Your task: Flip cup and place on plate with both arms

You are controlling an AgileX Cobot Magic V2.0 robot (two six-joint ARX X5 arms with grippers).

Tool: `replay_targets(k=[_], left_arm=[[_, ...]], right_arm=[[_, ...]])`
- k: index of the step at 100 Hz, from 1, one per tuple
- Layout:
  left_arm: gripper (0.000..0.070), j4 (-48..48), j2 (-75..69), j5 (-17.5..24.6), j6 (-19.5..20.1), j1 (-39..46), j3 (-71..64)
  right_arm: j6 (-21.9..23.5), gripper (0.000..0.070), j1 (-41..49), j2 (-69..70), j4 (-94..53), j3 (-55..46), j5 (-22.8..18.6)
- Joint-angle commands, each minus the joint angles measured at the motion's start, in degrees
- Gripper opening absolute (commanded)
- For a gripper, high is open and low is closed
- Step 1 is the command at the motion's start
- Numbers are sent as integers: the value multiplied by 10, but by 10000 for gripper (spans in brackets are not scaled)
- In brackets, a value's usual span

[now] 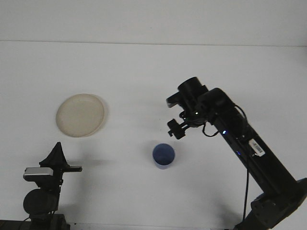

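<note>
A blue cup (163,155) stands upright on the white table, mouth up, a little below centre. Nothing touches it. My right gripper (176,129) hangs above and to the right of the cup, clear of it, open and empty. A cream plate (80,115) lies flat at the left with nothing on it. My left gripper (57,149) stays low at the bottom left, below the plate, its fingers meeting in a point, shut and empty.
The right arm (249,148) slants from the bottom right corner toward the table's middle, with a cable hanging beside it. The left arm's base (42,196) sits at the bottom left edge.
</note>
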Motion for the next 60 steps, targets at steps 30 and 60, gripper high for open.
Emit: replay_targets(k=[30,60], left_arm=[[11,9,-1,3,0,0,-11],[11,9,-1,3,0,0,-11]], right_arm=[[-7,495,-158,-96,30,-68,-26],[-7,495,-253,-294,213,-285,-27]])
